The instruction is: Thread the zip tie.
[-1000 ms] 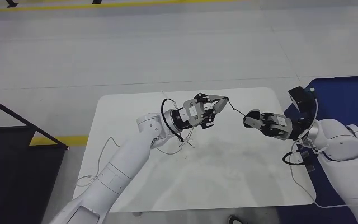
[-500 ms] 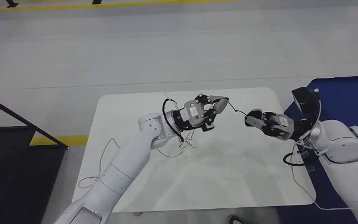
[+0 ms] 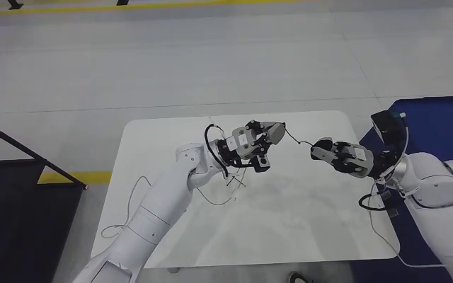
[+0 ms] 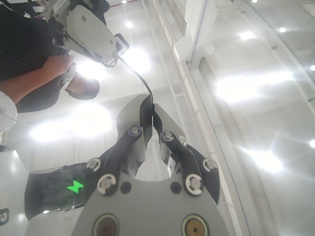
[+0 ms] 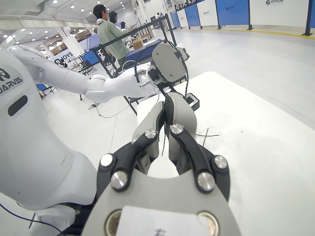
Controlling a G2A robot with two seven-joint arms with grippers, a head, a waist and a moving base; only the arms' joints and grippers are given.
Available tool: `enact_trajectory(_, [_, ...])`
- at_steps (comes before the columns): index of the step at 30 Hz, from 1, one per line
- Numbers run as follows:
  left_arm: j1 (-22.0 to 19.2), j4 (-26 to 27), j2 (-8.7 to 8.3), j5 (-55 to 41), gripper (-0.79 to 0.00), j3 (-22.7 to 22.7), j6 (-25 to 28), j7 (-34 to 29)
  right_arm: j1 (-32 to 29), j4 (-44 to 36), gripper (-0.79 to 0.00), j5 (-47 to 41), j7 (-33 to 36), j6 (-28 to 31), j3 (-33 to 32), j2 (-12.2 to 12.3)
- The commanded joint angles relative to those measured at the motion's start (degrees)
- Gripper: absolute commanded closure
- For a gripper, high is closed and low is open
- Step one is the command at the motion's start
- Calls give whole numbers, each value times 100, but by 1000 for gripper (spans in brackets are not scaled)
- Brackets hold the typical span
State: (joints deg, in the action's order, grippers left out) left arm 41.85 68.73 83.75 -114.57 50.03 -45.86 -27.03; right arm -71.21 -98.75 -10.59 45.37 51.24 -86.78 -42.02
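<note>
L claw [image 3: 281, 132]: clamped on one end of zip tie [image 3: 297, 141], up over surface [image 3: 297, 212] far half. Turning and moving that end.
R claw [image 3: 316, 150]: closed on tie's other end, over surface far-right part, tips facing L claw so the ends can line up.
Zip tie: black, slack curve bridging both claws, in air above surface, not touching it. Head end: can't tell.
Spare ties [image 3: 237, 182]: thin strands lying on surface, below L claw.
Step (my read): ends not joined yet, aligning stage.
Risk: thin tie could flex off-line.
</note>
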Motion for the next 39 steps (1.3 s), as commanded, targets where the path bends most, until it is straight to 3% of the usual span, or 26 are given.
enact_trajectory(1, [3,-87,20,-156,0,7,-88,70,-7,-5,0,2,-7,-16,-8,0])
enact_trajectory(7, [-25,-185,85,-421,0,-2,-306,230,-19,-17,0,-6,0,-75,-1,0])
enact_trajectory(16, [87,-100,91,-603,0,58,-235,319,-86,-140,0,236,-191,-148,-12,-20])
enact_trajectory(26, [246,-119,124,-2405,0,262,-326,1698,-252,-249,0,709,-533,60,-154,-45])
enact_trajectory(33, [340,64,104,-3142,0,275,-354,2732,-292,-274,0,763,-633,56,-216,-50])
enact_trajectory(39, [505,448,79,-3452,0,341,-507,3019,-303,-278,0,810,-657,45,-256,-51])
